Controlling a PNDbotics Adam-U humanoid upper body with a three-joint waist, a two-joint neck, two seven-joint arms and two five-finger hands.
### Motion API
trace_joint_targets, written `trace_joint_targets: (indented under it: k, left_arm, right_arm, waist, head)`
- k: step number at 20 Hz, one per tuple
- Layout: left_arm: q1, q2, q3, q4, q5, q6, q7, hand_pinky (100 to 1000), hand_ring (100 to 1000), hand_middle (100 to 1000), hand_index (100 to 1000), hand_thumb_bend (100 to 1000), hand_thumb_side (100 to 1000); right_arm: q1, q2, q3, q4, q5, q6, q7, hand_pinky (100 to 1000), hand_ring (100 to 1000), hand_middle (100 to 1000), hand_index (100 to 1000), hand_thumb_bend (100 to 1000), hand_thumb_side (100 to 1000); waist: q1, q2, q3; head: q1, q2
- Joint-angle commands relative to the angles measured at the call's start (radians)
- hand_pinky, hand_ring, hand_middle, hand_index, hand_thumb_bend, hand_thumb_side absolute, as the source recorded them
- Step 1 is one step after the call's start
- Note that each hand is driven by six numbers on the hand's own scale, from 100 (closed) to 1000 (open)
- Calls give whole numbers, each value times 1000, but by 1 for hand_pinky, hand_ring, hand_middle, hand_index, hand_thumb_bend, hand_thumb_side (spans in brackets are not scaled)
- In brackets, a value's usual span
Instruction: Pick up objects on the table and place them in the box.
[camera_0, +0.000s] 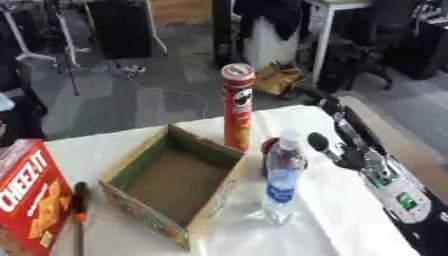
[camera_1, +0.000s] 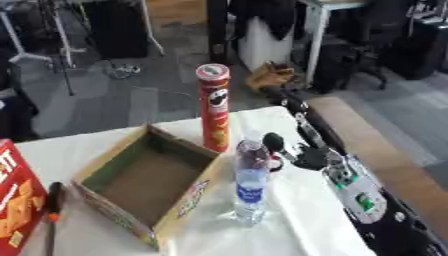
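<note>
At centre frame, the clear plastic water bottle with a blue label (camera_0: 283, 177) stands upright on the white surface (camera_0: 332, 220) just left of the robot's right hand (camera_0: 350, 150), its fingers released and extended, beside the open cardboard box (camera_0: 171, 187).
</note>
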Motion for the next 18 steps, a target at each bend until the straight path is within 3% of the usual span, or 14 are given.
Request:
trace_joint_targets:
  k: [1, 11, 18]
  left_arm:
    - [-8, 8, 1, -15, 5, 1, -2, 1000, 971, 884, 899, 100, 1000]
    - [-9, 2, 3, -15, 7, 0, -1, 1000, 971, 884, 899, 100, 1000]
    - [-6, 3, 4, -15, 7, 2, -2, 1000, 971, 884, 899, 100, 1000]
  right_arm:
    - [-18, -6, -8, -4, -34, 20, 67, 873, 1000, 926, 1000, 565, 1000]
    - [-13, -7, -16, 11, -102, 28, 184, 888, 1000, 940, 1000, 583, 1000]
    - [-6, -10, -14, -6, -122, 32, 331, 925, 1000, 975, 1000, 637, 1000]
  waist:
    - [-5, -16, 3]
    - [0, -9, 17]
    - [-2, -9, 15]
  head:
    - [-5, -8]
    - [-19, -16]
    - [-21, -16]
